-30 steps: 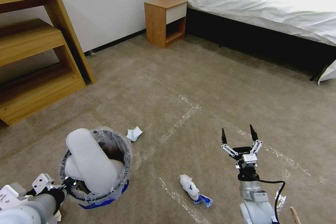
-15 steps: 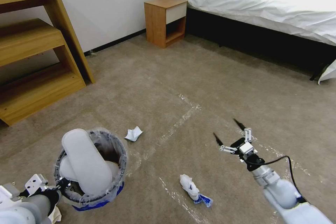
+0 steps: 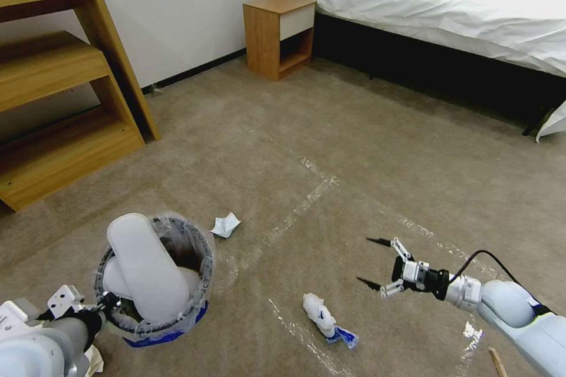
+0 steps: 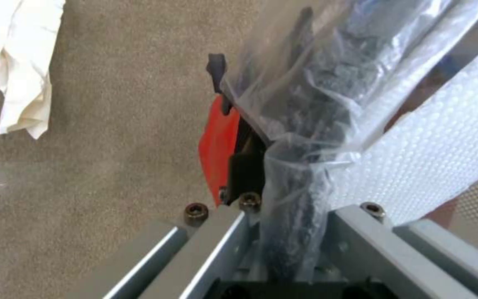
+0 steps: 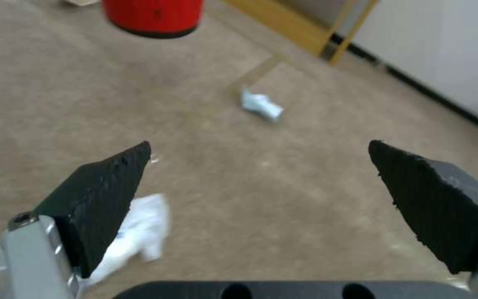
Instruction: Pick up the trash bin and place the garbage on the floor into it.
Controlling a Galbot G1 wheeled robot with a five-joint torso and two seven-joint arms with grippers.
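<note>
Near left: left gripper point(image 3: 105, 301) clamped on trash bin point(image 3: 154, 330) rim, 2 slippers point(image 3: 147, 268) inside. Right gripper point(image 3: 372, 264) spread wide above crumpled paper point(image 3: 321, 315); far paper point(image 3: 226, 225) remains on floor point(image 3: 354, 147).

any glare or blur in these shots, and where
Head view: the tape lines on the floor shine, and the frame edges bend. Left wrist view: the trash bin and its bag are soft, too close. Right wrist view: the floor is blurred, as is the crumpled paper.
</note>
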